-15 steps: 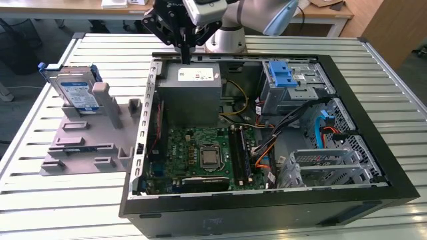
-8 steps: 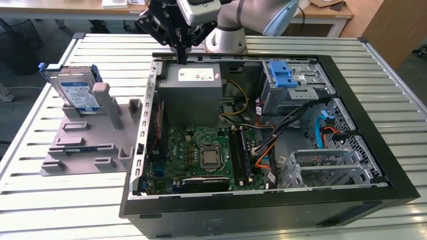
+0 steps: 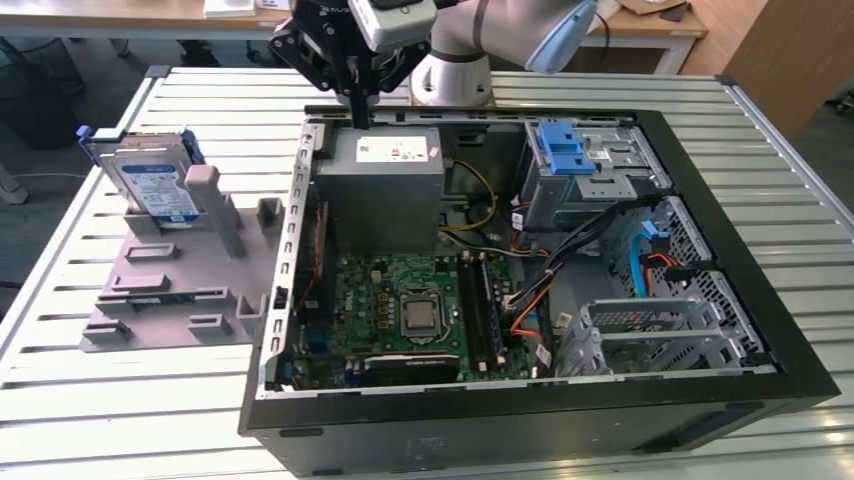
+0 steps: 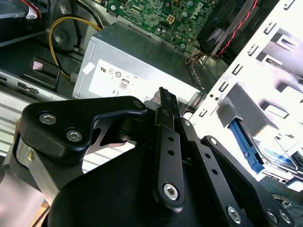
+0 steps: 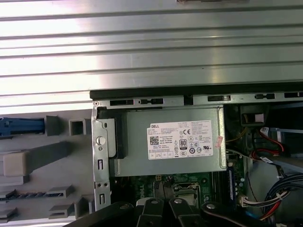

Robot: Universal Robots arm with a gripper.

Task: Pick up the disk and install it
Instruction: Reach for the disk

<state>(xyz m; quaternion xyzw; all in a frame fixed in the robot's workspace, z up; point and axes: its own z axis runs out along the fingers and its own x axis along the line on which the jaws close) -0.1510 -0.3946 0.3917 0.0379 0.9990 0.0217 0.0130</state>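
While the gripper (image 3: 360, 115) hangs over the boxy grey metal power supply (image 3: 380, 190), jaws closed on nothing, the flat silver disk (image 3: 151, 185) in its blue frame stands upright in a grey plastic holder (image 3: 160, 290), at the exterior view's left of the black case (image 3: 467, 430).

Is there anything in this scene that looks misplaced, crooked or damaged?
Nothing stands out. The disk stands on edge in the grey holder beside the open computer case, and the gripper hangs shut and empty over the power supply. No damage or spill shows.

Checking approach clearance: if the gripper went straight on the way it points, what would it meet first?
Most likely the grey power supply box, near its top edge by the computer case wall. The gripper points down over it, though depth there is unclear.
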